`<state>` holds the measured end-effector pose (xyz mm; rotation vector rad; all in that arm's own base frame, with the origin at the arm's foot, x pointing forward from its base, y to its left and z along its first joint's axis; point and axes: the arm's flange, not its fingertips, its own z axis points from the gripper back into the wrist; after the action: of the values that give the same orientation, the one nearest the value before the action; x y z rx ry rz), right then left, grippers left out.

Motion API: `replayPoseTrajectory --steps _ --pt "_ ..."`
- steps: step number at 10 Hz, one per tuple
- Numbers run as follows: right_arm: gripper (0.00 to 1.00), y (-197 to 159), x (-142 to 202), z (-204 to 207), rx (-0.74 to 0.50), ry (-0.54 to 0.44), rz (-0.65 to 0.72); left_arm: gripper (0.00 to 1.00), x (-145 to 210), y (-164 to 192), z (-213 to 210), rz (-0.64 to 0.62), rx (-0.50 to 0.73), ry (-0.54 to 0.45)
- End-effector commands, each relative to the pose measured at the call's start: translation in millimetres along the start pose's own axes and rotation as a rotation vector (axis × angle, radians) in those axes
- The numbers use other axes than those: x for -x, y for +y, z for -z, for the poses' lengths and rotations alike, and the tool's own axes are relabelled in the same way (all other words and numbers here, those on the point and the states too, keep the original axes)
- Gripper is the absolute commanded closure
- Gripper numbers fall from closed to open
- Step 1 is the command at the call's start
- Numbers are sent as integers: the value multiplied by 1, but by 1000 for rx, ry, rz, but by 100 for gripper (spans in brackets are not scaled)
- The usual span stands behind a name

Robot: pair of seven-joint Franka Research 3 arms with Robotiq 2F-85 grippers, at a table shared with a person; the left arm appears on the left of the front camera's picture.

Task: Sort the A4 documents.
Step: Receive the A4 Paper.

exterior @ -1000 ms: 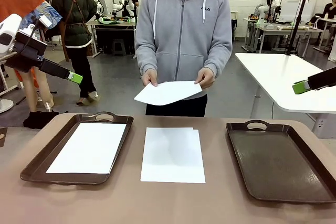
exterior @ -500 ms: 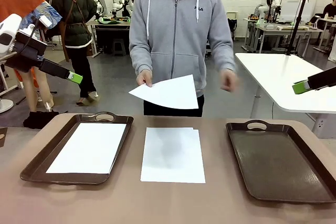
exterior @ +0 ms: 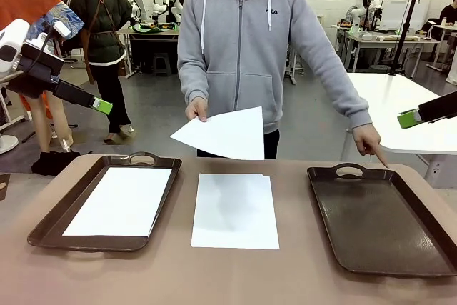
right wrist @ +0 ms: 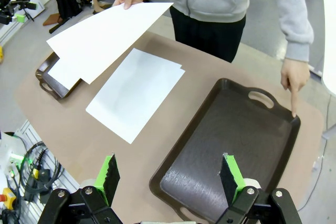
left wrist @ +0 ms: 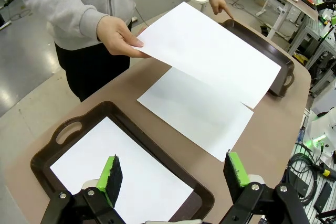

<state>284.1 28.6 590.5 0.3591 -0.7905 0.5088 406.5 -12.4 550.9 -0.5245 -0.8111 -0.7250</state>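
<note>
Left gripper and right gripper hang with jaws spread wide and empty. Of the A4 documents, one sheet lies in the left tray, a stack lies on the table between the trays, and a raised sheet is in the person's hand. The other hand points at the right tray. The grey hoodie reads FILA.

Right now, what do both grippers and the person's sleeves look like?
Both the left gripper and the right gripper have black linkage bodies with visible bolts, two fingers each, and bright green pads. The left arm is white. The person wears a grey zip hoodie with long sleeves, ribbed cuffs and white drawstrings.
</note>
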Motion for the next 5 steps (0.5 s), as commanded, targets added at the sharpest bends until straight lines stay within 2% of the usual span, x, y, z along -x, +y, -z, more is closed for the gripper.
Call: replayPoseTrajectory --steps 1,5 --pt "0 -2 0 1 -17 0 -2 0 0 1 0 -2 5 -6" --pt "0 -2 0 1 -17 0 -2 0 0 1 0 -2 5 -6"
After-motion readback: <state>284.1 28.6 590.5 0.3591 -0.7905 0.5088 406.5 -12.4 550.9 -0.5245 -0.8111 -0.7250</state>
